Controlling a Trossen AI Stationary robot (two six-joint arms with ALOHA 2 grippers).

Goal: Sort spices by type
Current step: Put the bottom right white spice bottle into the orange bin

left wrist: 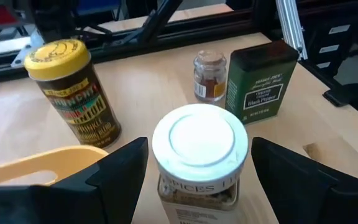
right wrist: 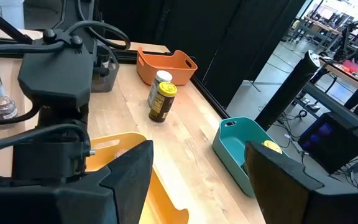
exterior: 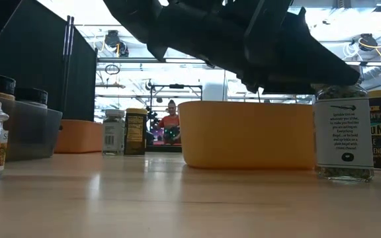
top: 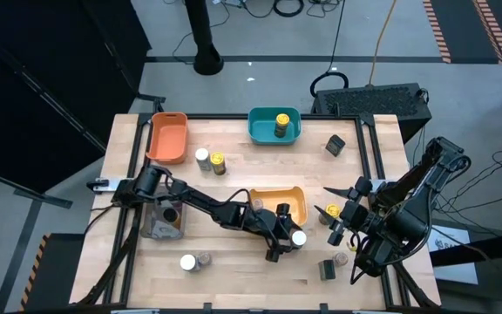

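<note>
A white-lidded spice jar [left wrist: 199, 140] stands upright on the table just off the near right corner of the yellow bin [top: 279, 205]. My left gripper [left wrist: 199, 180] is open, with one finger on each side of this jar's lid and no contact that I can see. In the high view the gripper [top: 293, 240] reaches it from the left. In the low view the jar [exterior: 341, 135] stands under the dark gripper. My right gripper [top: 336, 220] waits open above the table's right side, nothing between its fingers [right wrist: 123, 174].
Just beyond the jar stand a yellow-lidded jar [left wrist: 70, 87], a small brown-lidded jar [left wrist: 209, 74] and a green tin [left wrist: 260, 81]. At the back are the orange bin [top: 167, 137] and the teal bin [top: 264, 131], which holds a jar. A grey bin [top: 166, 218] is at left, and more jars [top: 202, 157] stand loose.
</note>
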